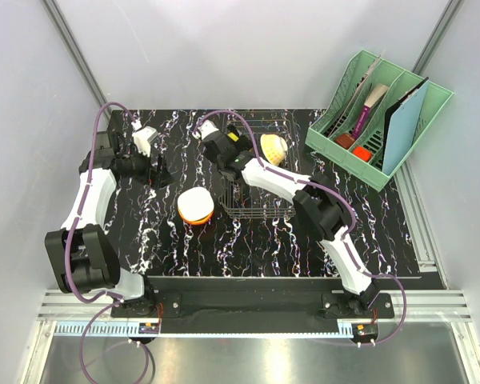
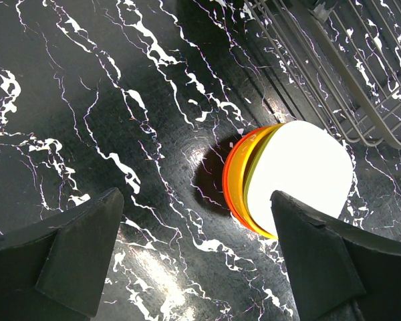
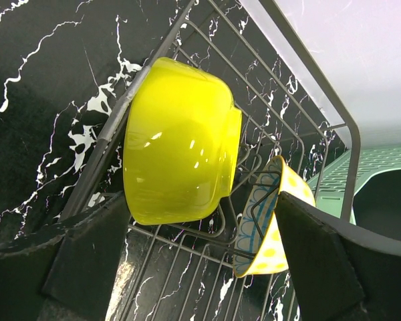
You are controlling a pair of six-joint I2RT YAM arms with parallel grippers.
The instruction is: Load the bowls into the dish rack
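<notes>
A: Where is the dish rack (image 1: 260, 210)?
B: On the table (image 1: 384, 232), about the middle, a little right of centre.
A: Anything in it?
B: Two bowls on edge at its far end, just beside each other: the left-hand bowl (image 3: 180, 140) against the rack's left wall, the right-hand bowl (image 3: 274, 221) next to it.
A: And outside it?
B: A stack of bowls (image 1: 196, 206), upright on the table, just left of the rack's near left corner.
A: The arms?
B: The right gripper (image 3: 200, 234) hangs over the rack's far left part, by the left-hand bowl. The left gripper (image 1: 162, 172) is behind and left of the stack, apart from it.
A: Farther back?
B: A file organiser (image 1: 376, 120) at the far right corner, behind and right of the rack.
</notes>
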